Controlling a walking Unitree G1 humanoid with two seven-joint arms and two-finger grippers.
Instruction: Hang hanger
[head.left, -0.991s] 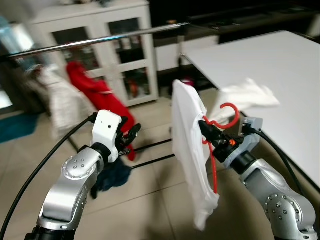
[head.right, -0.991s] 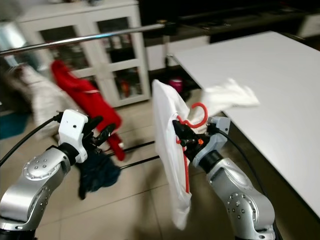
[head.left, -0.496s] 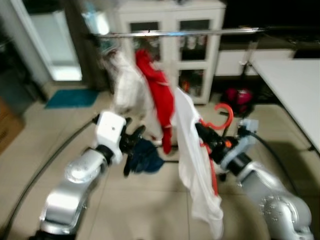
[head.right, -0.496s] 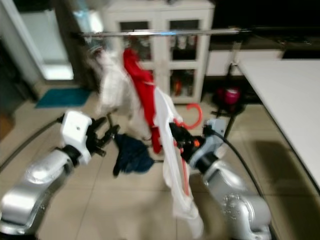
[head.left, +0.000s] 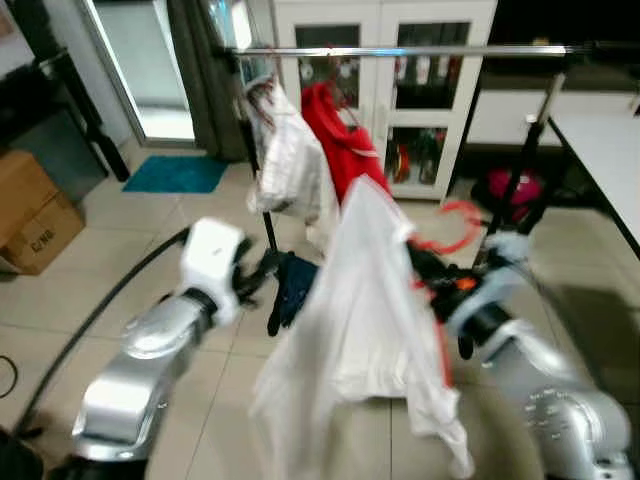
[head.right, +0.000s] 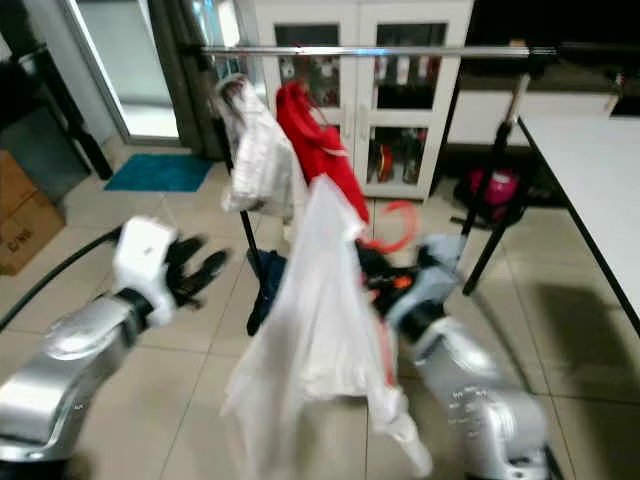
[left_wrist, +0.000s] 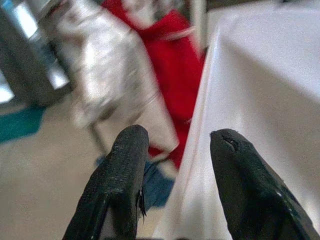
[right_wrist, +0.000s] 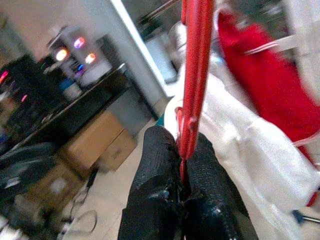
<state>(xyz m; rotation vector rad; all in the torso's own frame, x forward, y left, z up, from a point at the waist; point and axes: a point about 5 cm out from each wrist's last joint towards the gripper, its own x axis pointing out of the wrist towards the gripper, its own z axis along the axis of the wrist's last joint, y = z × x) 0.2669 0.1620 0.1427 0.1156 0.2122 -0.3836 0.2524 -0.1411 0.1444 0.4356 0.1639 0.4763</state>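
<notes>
**Inspector A:** Since the earlier frame, the head camera has swung round; the clothes rail (head.left: 400, 50) now runs level across the top of the view, and the white shirt (head.left: 360, 320) on the hanger has billowed out wide where it hung narrow before. Both eye views are blurred.

**Inspector B:** Position of the hanger?

**Inspector A:** Red hanger (head.left: 445, 225) is clamped in the right gripper (right_wrist: 181, 170), fingers closed tight on its stem as seen from the right wrist. Its hook sits below the rail and apart from it; not yet hung. The shirt drapes from it, between the two arms.

**Inspector B:** Left arm?

**Inspector A:** Left gripper (left_wrist: 177, 145) is raised beside the shirt, its two black fingers parted with nothing between them. White cloth lies just past one finger; contact cannot be confirmed.

**Inspector B:** Surroundings?

**Inspector A:** On the rail hang a red garment (head.left: 340, 140) and a pale garment (head.left: 285, 160), side by side. A dark blue cloth (head.left: 292, 290) hangs low beneath them. White glass-fronted cabinet (head.left: 420, 90) behind the rail; white worktop (head.right: 595, 160) to the right; cardboard box (head.left: 35, 215) and teal mat (head.left: 175, 172) on the tiled floor to the left.
</notes>
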